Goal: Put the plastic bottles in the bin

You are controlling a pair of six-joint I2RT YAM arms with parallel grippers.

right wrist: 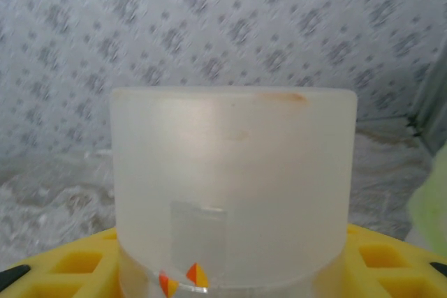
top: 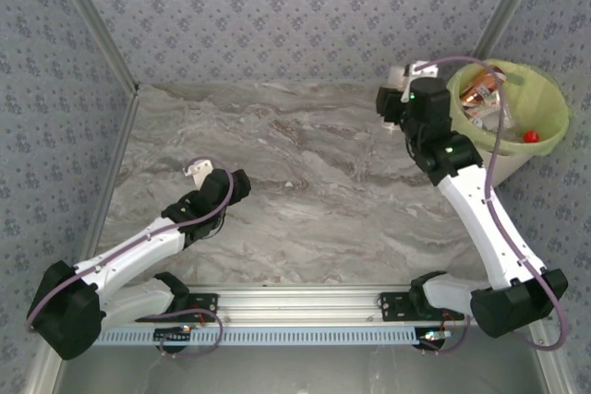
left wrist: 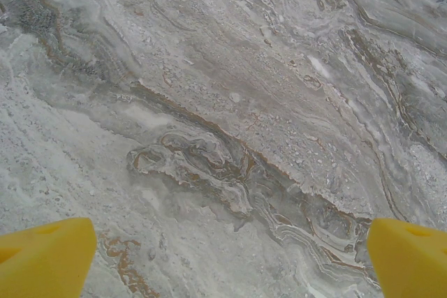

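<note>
Jaws of left gripper [top: 199, 173] spread wide, nothing between them, hovering low over marble table [top: 305, 154], likely waiting its turn. Right gripper [top: 406, 78] clamps one pale, cloudy bottle [right wrist: 234, 172], raised just beside bin [top: 554, 89] at far right, likely poised to carry it over rim and drop it. One bin; several bottles [top: 480, 89] inside, exact count unclear; two arms.

You get no readable text anywhere. The plastic bottle [right wrist: 234, 172] close to the right wrist camera shows you a blank grey rectangular patch and, at its lower edge, an orange-and-red scrap of print, no letters. In the top view the bottles [top: 480, 94] in the bin [top: 557, 103] show orange labels, too small to read.
</note>
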